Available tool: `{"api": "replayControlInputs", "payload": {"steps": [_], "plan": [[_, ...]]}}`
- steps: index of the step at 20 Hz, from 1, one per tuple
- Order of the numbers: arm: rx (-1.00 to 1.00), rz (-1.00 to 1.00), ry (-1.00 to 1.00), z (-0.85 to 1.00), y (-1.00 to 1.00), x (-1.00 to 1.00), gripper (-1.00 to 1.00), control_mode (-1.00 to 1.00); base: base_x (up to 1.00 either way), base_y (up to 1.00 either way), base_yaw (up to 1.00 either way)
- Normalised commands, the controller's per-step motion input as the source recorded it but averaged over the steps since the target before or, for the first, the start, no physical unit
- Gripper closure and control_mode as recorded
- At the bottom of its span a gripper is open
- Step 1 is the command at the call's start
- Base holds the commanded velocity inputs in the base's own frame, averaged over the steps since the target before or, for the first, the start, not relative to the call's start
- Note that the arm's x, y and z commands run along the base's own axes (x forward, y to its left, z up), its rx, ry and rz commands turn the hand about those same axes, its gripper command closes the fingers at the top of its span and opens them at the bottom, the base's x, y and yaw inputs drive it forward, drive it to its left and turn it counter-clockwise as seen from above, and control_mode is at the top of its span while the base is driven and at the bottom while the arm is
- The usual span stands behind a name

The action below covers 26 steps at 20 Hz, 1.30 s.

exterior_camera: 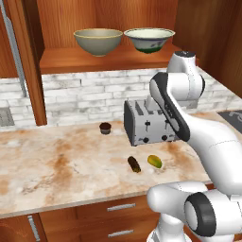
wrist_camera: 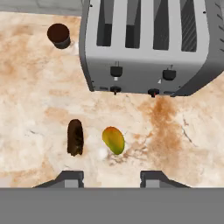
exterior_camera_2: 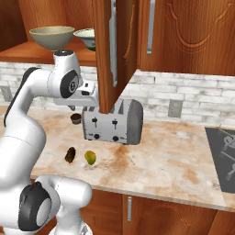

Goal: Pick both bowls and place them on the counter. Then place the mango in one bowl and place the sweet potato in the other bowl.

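Worktop (exterior_camera: 47, 170): marbled stone, one run. One silver toaster (exterior_camera: 147, 123), four slots, at the back, directly beyond the fruit. Two bowls on the open cabinet shelf (exterior_camera: 61, 59) above, side by side: beige bowl (exterior_camera: 98, 41) left, green-patterned bowl (exterior_camera: 149, 39) right, rims nearly touching. One open cabinet door (exterior_camera_2: 106, 50) hangs in front of the toaster in the right base view. One sweet potato (wrist_camera: 75, 137), dark, and one mango (wrist_camera: 113, 140), yellow-green, lie just beside each other near the front edge. One small dark cup (wrist_camera: 58, 35) left of the toaster. Pincer (wrist_camera: 111, 177) hovers above the fruit, fingers spread, grasping nothing.
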Motion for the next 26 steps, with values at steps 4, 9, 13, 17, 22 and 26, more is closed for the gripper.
{"api": "replayControlInputs", "payload": {"steps": [4,9,13,17,22,26], "plan": [[-0.01,0.07,-0.04,0.0,0.13,-0.09,-1.0,-1.0,0.0,0.0,0.0],[-0.06,0.35,-0.15,0.0,0.41,-0.17,-1.0,-1.0,0.0,0.0,0.0],[-0.1,0.34,-0.16,0.07,0.48,-0.02,-1.0,-1.0,0.0,0.0,0.0],[-0.13,0.2,-0.09,0.41,0.07,0.0,-1.0,-1.0,0.0,0.0,0.0],[-0.17,0.11,-0.05,0.69,0.01,0.0,-1.0,-1.0,0.0,0.0,0.0],[-0.18,0.13,-0.06,0.87,0.07,0.05,-1.0,-1.0,0.0,0.0,0.0]]}}
